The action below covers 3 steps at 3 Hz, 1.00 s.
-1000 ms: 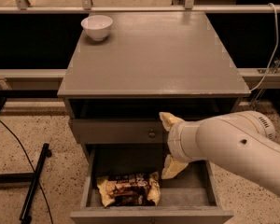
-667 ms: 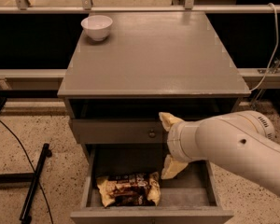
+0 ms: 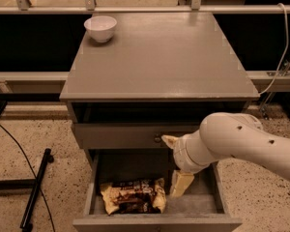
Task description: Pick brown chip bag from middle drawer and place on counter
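The brown chip bag lies flat in the open middle drawer, on the left of its floor near the front wall. My gripper hangs over the drawer's right half, just right of the bag and not touching it. It is open and empty. One cream fingertip sits by the drawer front above and the other finger points down into the drawer. The white arm reaches in from the right. The grey counter is the cabinet top above.
A white bowl stands at the counter's back left corner. The upper drawer front with a small knob is closed. A black stand leg and cable lie on the speckled floor at left. A railing runs behind the cabinet.
My gripper has moved down a little toward the drawer. The bag and the bowl have not moved.
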Motion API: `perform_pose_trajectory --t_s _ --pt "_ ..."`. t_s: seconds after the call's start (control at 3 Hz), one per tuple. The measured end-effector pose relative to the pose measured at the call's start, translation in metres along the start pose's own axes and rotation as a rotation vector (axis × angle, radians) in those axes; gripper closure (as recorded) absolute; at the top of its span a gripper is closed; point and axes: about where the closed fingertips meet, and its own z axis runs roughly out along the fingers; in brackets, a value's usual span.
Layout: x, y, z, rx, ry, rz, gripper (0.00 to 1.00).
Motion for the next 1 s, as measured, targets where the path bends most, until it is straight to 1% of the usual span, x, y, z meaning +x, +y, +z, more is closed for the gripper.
perform_pose_trajectory --t_s 0.33,0.67,1.0 --pt "0.030 0.024 0.046 -0.119 -0.041 0.034 0.00" --pt "0.030 0.024 0.046 -0.119 -0.041 0.034 0.00" --pt "0.034 0.032 0.073 -0.124 -0.049 0.052 0.00"
